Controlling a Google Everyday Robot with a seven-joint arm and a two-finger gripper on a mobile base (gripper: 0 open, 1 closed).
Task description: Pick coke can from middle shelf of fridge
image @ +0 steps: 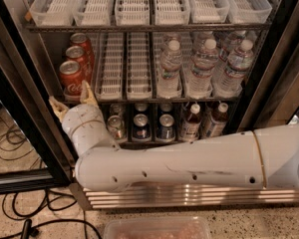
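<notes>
Three red coke cans stand in a row at the left end of the middle shelf [139,100]: the front one [71,76], one behind it [77,56] and a rear one [82,40]. My gripper [73,101] is at the shelf's front edge, just below and in front of the front coke can. Its tan fingers [88,93] are spread open, one on each side of the can's base, and hold nothing. My white arm [189,158] crosses in front of the fridge's ribbed steel base panel [189,197].
Clear lane trays [123,68] sit mid-shelf, with water bottles [204,63] to their right. The upper rack holds more trays [134,4]. The lower shelf has dark cans [141,126] and bottles [189,123]. The black door frame [20,108] is close on the left. Cables [20,218] lie on the floor.
</notes>
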